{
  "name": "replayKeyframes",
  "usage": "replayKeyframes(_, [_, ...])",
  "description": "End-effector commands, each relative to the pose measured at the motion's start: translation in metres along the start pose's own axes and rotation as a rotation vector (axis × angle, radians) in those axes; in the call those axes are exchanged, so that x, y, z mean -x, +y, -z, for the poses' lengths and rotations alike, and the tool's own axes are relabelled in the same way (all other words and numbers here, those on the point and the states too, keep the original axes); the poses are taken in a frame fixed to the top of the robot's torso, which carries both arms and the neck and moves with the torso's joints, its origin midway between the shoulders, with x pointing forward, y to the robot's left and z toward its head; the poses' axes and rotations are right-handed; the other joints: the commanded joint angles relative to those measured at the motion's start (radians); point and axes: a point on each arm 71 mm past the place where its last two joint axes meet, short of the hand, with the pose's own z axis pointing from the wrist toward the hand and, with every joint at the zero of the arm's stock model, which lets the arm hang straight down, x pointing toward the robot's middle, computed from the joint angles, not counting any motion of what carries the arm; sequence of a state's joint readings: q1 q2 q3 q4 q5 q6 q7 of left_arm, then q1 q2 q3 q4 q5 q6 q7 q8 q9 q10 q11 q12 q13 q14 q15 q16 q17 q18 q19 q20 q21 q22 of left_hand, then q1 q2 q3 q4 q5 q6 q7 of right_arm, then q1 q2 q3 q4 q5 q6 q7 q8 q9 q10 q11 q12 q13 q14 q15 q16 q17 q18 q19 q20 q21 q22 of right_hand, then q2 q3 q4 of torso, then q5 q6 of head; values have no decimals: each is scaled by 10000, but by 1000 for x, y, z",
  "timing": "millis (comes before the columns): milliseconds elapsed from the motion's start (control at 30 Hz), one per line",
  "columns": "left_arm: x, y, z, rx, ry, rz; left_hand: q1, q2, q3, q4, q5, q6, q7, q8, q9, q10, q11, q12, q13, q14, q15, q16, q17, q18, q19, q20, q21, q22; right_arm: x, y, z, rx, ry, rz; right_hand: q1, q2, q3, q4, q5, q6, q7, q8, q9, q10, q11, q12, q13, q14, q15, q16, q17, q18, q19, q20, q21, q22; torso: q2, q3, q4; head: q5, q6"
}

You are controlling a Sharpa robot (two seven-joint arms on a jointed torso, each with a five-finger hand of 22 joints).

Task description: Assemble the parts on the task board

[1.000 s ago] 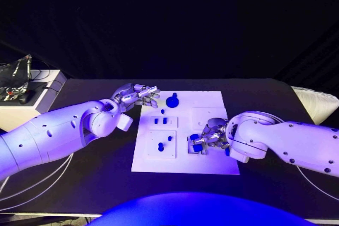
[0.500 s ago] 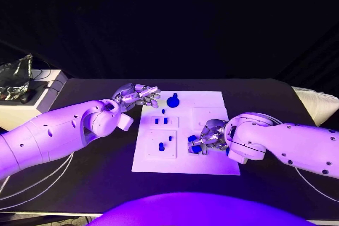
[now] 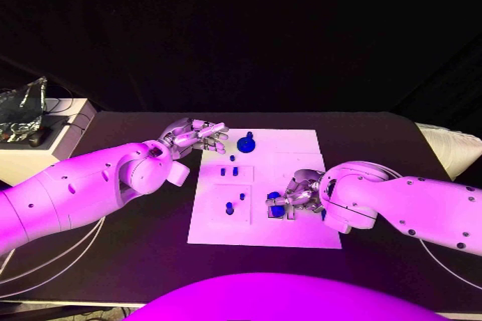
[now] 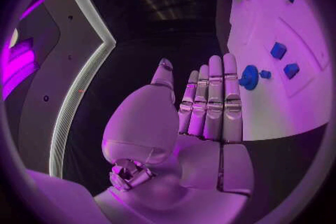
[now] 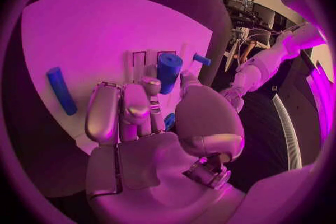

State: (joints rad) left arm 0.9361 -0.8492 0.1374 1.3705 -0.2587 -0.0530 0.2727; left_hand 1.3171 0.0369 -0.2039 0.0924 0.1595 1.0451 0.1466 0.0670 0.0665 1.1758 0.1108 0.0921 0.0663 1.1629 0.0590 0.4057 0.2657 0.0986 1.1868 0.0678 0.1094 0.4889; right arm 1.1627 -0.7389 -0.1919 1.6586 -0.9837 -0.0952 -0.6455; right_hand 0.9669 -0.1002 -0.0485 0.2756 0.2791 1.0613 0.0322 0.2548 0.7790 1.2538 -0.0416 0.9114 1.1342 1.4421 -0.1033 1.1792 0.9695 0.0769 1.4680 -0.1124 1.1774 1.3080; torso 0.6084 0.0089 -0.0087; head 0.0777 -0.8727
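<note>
Since a moment ago, right hand (image 3: 292, 198) is creeping slightly leftward, pinching a blue part (image 5: 168, 71) upright above the board's (image 3: 301, 143) lower-right slots. Left hand (image 3: 196, 136) is hovering spread at the upper left.

My two bulky white arms with smooth rounded shells, small dark screw holes dotting them, left hand (image 3: 197, 136) and right hand (image 3: 294, 198) silver, segmented metal fingers (image 4: 213, 102).

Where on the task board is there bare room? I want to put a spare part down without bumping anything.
The task board's near strip, below both hands, is bare. So is its far right corner, beside the round blue part. It is crowded around the right hand and by the left hand.
</note>
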Motion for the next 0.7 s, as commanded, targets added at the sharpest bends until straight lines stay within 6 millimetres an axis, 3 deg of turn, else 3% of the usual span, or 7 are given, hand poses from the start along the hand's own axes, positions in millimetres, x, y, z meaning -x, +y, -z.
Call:
replayKeyframes(33, [-2, -1, 0, -48, 199, 127, 19, 87, -25, 11, -3, -62, 28, 10, 12, -68, -18, 42, 12, 2, 39, 33, -11, -23, -11, 46, 32, -9, -2, -2, 0, -57, -60, 193, -272, -262, 174, 128, -181, 13, 41, -38, -37, 22, 52, -35, 8, 39, 59, -6, 11, -109, 771, 19, 35, 1668, -4, 6, -4, 5, 1])
replayKeyframes(233, [-2, -1, 0, -43, 197, 127, 32, 108, -25, 10, 0, -60, 27, 11, 12, -71, -19, 40, 11, 3, 39, 33, -12, -24, -16, 45, 39, -21, -4, -3, 2, 58, -72, 186, -741, -540, 154, 177, -509, 22, 40, -34, -38, 25, 46, -47, 10, 44, 63, -7, 23, -112, 772, 21, 48, 1672, -3, 6, 1, 5, 1])
replayKeyframes(400, [-2, -1, 0, -38, 196, 125, 32, 108, -25, 10, 0, -60, 27, 11, 12, -71, -19, 40, 11, 3, 39, 33, -12, -24, -16, 45, 39, -21, -4, -6, 6, 147, -149, 157, -757, -499, 121, 175, -570, 38, 30, -14, -26, 40, 39, -41, 17, 44, 58, 3, 38, -117, 775, 16, 83, 1681, 0, 1, 0, 5, 1])
replayKeyframes(533, [-2, -1, 0, -32, 192, 123, 54, 118, -37, -3, -1, -57, 25, 11, 12, -73, -18, 38, 11, 5, 39, 29, -14, -23, -19, 46, 54, -44, -3, -10, 11, 251, -221, 105, -588, -348, 138, 146, -500, 51, 19, 7, -13, 67, 30, -22, 32, 52, 51, 27, 67, -121, 777, 8, 115, 1687, -4, 0, 3, 8, 1])
replayKeyframes(600, [-2, -1, 0, -29, 189, 122, 54, 118, -37, -3, -1, -57, 25, 11, 12, -73, -18, 38, 11, 5, 39, 29, -14, -23, -19, 46, 54, -44, -2, -12, 13, 331, -259, 71, -214, -121, 54, 80, -401, 62, 13, 32, 5, 87, 18, -24, 38, 50, 45, 39, 83, -127, 777, 0, 140, 1690, -3, 0, -6, 12, 1])
replayKeyframes(700, [-2, -1, 0, -25, 189, 122, 54, 118, -37, -3, -1, -57, 25, 11, 12, -73, -18, 38, 11, 5, 39, 29, -14, -23, -19, 46, 54, -44, -1, -14, 17, 516, -309, 17, 204, 131, 18, -282, -360, 94, -10, 75, 36, 119, 7, -8, 50, 55, 33, 52, 100, -133, 779, -7, 175, 1698, -1, 0, -7, 3, 1])
